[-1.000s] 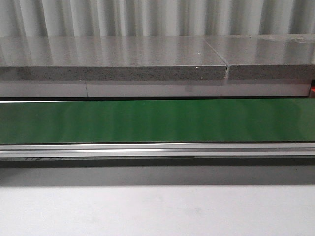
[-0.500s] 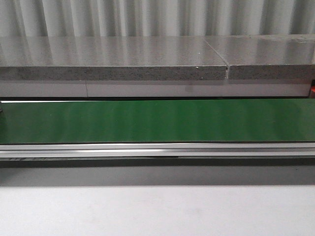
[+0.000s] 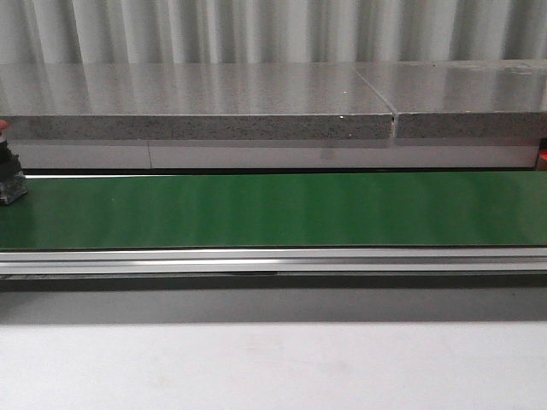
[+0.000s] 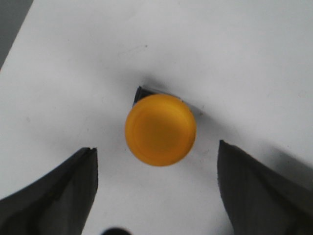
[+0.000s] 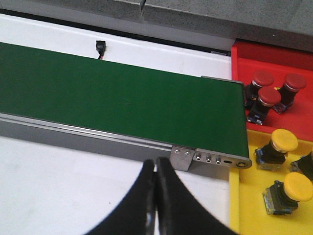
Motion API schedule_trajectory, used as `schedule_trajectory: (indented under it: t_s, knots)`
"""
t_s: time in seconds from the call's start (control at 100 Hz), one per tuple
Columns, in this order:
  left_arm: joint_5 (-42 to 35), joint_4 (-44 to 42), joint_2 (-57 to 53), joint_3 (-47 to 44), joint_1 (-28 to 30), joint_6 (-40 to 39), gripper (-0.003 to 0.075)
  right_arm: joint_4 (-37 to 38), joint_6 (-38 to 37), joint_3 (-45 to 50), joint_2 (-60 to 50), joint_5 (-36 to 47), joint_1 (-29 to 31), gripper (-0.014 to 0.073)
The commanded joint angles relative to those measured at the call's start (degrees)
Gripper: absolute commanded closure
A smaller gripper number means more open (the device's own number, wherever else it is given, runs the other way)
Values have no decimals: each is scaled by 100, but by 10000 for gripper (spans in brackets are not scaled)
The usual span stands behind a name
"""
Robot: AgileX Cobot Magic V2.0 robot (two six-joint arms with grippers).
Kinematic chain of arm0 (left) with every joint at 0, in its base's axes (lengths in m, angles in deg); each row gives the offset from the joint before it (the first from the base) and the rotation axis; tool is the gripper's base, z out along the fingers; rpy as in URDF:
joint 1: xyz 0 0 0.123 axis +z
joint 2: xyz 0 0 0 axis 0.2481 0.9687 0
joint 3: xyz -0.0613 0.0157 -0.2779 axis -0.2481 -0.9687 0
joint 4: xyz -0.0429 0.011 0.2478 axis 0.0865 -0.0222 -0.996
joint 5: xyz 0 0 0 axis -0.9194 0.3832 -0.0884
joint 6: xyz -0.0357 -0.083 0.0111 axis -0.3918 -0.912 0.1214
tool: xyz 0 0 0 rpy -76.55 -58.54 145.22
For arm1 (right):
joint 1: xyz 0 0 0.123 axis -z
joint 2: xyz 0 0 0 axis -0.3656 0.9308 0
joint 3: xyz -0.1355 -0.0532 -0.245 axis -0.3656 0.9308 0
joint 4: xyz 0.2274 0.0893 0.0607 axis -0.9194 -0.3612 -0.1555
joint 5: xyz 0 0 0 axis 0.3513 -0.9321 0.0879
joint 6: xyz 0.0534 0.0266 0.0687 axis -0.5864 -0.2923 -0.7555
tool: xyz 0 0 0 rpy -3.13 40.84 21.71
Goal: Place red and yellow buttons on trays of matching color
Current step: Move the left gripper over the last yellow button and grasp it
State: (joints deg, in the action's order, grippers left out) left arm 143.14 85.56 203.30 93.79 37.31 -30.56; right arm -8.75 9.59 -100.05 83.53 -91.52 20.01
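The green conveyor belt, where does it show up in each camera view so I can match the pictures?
Front view: the green conveyor belt runs edge to edge across the middle.
Left wrist view: not in it; only a yellow button on a white surface between the open left gripper fingers.
Right wrist view: the belt crosses diagonally, ending beside the red tray.
Shared landmark: the belt's aluminium front rail, also at.

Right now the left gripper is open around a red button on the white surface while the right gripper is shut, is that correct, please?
Not quite: the button between the open left gripper's fingers is yellow, as the left wrist view shows. The right gripper is indeed shut.
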Motion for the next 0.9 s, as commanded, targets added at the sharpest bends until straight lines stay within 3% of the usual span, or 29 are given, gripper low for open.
schedule_trajectory:
  t_s: [0.0,0.37,0.68,0.89]
  knots:
    - [-376,67,-211,167,0,-58,230,2,43,-127,51,400,-10,661]
    - [-839,166,88,177,-43,-58,244,2,43,-127,51,400,-10,661]
    - [-842,166,88,177,-43,-47,531,2,43,-127,51,400,-10,661]
    - [-767,166,-122,155,-110,4,587,2,43,-127,51,400,-10,661]
